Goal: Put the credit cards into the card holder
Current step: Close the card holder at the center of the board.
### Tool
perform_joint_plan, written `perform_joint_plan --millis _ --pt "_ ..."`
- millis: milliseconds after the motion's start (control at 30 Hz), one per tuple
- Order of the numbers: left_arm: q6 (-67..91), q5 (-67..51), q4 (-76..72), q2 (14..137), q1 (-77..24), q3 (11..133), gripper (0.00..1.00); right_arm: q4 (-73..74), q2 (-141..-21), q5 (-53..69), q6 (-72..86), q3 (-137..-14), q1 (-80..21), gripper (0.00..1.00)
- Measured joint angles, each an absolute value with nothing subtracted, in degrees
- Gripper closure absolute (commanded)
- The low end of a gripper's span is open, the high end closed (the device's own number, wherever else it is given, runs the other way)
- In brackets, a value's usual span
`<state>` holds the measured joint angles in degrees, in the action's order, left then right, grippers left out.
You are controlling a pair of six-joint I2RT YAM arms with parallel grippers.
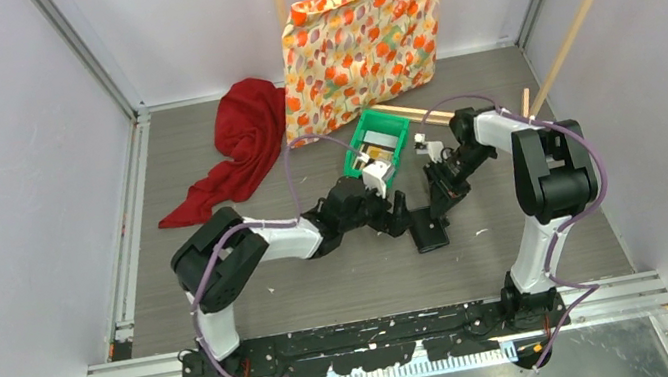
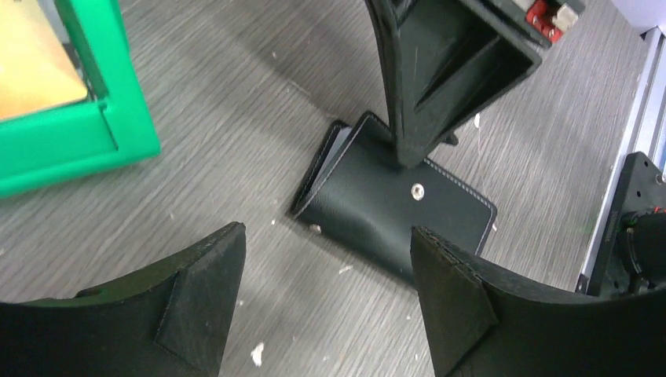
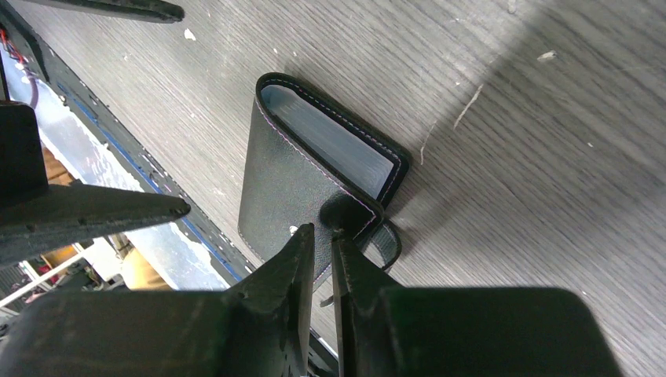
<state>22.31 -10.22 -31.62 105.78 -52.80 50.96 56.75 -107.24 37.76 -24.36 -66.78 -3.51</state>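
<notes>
Right wrist camera: the right gripper [image 3: 322,229], its fingers pressed almost together, pinches the snap tab [image 3: 349,214] of the black card holder [image 3: 287,184]. The holder lies closed on the grey table [image 3: 510,157], greyish-blue pages [image 3: 330,145] showing at its edge. Left wrist camera: the left gripper [image 2: 326,236] hangs spread wide just above the holder's near side, gripping nothing. A yellow-gold credit card [image 2: 31,67] lies in the green tray [image 2: 118,133], near the holder but apart from it.
</notes>
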Motion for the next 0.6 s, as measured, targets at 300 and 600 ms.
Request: perform_joint_plan --millis 300,600 --pt "22.0 -12.5 -28.8 110.5 -52.8 56.7 0.3 57.3 -107.2 37.3 -26.1 -67.2 -6.9 0.8" --pt "22.1 -15.3 -26.5 113.5 -52.8 58.7 0.59 57.5 -107.2 37.3 -27.0 -67.3 -8.6 0.8"
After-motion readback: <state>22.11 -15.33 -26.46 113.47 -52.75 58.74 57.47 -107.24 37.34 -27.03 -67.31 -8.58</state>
